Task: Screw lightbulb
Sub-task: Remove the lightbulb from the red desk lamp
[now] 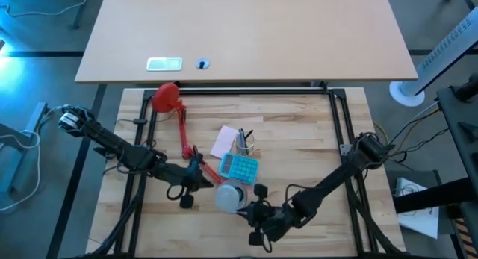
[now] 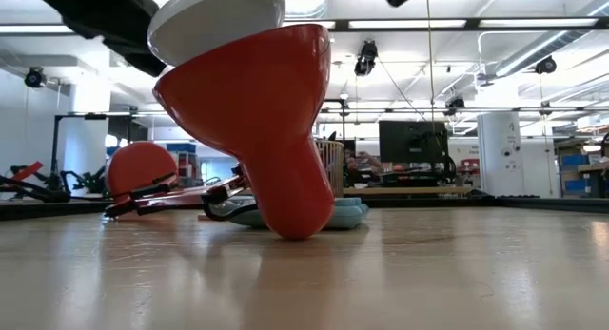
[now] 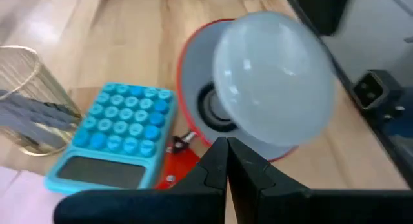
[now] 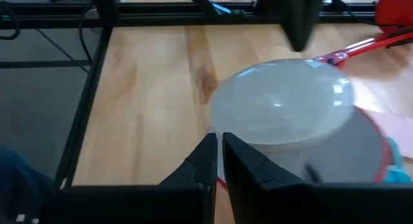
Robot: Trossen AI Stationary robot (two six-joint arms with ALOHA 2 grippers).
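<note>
- White lightbulb (image 1: 228,196) sat in the red lamp shade (image 2: 276,130), lower centre of the high view.
- Left gripper (image 3: 226,161) beside it, fingers together.
- Right gripper (image 4: 218,158) near it, fingers together, empty.

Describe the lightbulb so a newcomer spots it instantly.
Start at the red desk lamp lying across the wooden table and follow its arm to the red shade near the front edge, beside the blue calculator. The lightbulb sits in the shade's mouth: a frosted white dome, the only white rounded thing there.
</note>
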